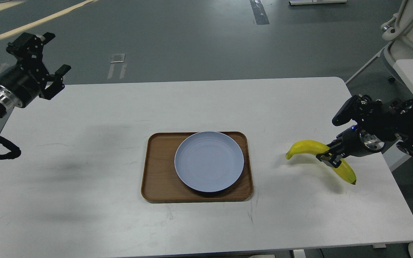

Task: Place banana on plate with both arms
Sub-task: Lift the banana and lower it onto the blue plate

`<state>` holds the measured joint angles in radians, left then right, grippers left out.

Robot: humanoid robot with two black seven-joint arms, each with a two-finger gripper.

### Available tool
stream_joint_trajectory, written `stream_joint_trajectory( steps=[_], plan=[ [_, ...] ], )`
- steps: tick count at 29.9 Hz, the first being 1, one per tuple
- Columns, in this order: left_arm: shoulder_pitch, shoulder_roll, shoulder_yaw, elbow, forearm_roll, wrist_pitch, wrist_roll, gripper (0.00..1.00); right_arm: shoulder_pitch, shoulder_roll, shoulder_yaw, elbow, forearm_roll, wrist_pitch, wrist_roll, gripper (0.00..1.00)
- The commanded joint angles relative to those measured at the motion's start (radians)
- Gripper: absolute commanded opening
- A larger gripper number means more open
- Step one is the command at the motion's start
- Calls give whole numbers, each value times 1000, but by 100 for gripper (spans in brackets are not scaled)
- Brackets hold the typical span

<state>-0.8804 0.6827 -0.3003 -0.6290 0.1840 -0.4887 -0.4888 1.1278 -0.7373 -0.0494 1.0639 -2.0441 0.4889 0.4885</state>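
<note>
A brown wooden tray (160,172) lay mid-worktop (84,200). Beyond the white worktop's far right corner stood a white chair (409,32) on grey floor (192,43).

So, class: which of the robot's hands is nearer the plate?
Right. The right hand, gripping the banana, sits just right of the plate; the left hand hangs open, far up-left.

a white rectangular surface (84,143) with rounded corners carries the things, its top faintly scuffed. a brown wooden tray (158,168) lies directly on it near the middle, with a pale blue-grey plate (209,161) resting inside the tray toward its right side. whether the banana (308,147) off to the right touches the surface cannot be told.
</note>
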Motion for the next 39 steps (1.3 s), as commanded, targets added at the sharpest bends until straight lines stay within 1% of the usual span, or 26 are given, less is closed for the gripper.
stream_joint_trajectory(
  steps=[1, 4, 6, 8, 12, 14, 15, 18, 20, 30, 31, 32, 33, 34, 35, 37, 38, 39],
  plan=[
    [0, 2, 0, 0, 0, 0, 0, 98, 76, 51, -1, 7, 94, 0, 0, 0],
    [0, 2, 0, 0, 0, 0, 0, 98, 130, 116, -7, 2, 145, 0, 0, 0],
    [-2, 2, 0, 0, 0, 0, 0, 98, 167, 198, -23, -12, 192, 0, 0, 0],
    [-2, 2, 0, -1, 0, 0, 0, 98, 175, 246, -27, -33, 220, 0, 0, 0],
    [-3, 2, -6, -1, 0, 0, 0, 98, 175, 392, -33, -129, 272, 0, 0, 0],
    [-3, 2, -6, -1, 0, 0, 0, 98, 168, 444, -33, -171, 286, 0, 0, 0],
    [-3, 2, -6, -1, 0, 0, 0, 98, 168, 444, -33, -171, 286, 0, 0, 0],
    [-3, -2, -6, -1, 0, 0, 0, 98, 164, 530, -70, -240, 355, 0, 0, 0],
    [-3, 0, -6, -32, 0, 0, 0, 98, 164, 590, -101, -277, 409, 0, 0, 0],
    [-3, 2, -6, -49, -1, 0, 0, 98, 136, 611, -132, -298, 426, 0, 0, 0],
    [-3, 2, -6, -49, -1, 0, 0, 98, 133, 615, -133, -306, 426, 0, 0, 4],
    [-3, 2, -6, -49, -1, 0, 0, 98, 132, 615, -133, -309, 426, 0, 0, 12],
    [-3, 2, -6, -49, -1, 0, 0, 98, 132, 615, -132, -311, 426, 0, 0, 14],
    [-3, 2, -8, -49, -1, 0, 0, 98, 132, 616, -132, -314, 430, 0, 0, 20],
    [-3, 2, -8, -49, -1, 0, 0, 98, 132, 616, -132, -314, 430, 0, 0, 20],
    [-5, 2, -10, -49, -1, 0, 0, 98, 133, 619, -132, -315, 462, 0, 0, 35],
    [-3, 3, -13, -49, -1, 0, 0, 98, 133, 621, -132, -315, 470, 0, 0, 37],
    [-3, 3, -14, -49, -1, 0, 0, 98, 135, 622, -132, -318, 478, 0, 0, 42]
  ],
)
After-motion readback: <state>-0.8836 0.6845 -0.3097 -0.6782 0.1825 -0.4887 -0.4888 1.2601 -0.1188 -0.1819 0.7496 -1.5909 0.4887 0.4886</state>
